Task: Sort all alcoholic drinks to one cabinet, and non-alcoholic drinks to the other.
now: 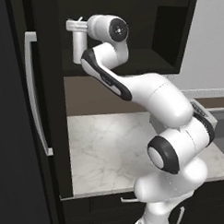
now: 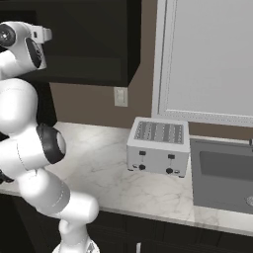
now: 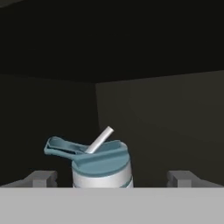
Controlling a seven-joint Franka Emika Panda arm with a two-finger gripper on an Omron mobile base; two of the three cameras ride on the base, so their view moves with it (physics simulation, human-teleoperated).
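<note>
A white flask with a light-blue spout lid [image 3: 101, 168], a non-alcoholic drink, stands upright inside the open upper cabinet [image 1: 151, 58]. In the left base view the flask [image 1: 79, 48] is at the left end of the cabinet shelf, just under my raised hand. My gripper [image 3: 111, 179] is open, level with the flask's lid. Its two grey fingertips [image 3: 41, 178] stand wide on either side and do not touch the flask. The alcoholic drinks are out of view.
The cabinet's near-black door [image 1: 11, 128] with its long silver handle [image 1: 35, 96] hangs open at the left. Below is a marble counter [image 1: 112, 146]. A white toaster [image 2: 158, 147] and a grey sink [image 2: 222, 178] lie to the right, under a window.
</note>
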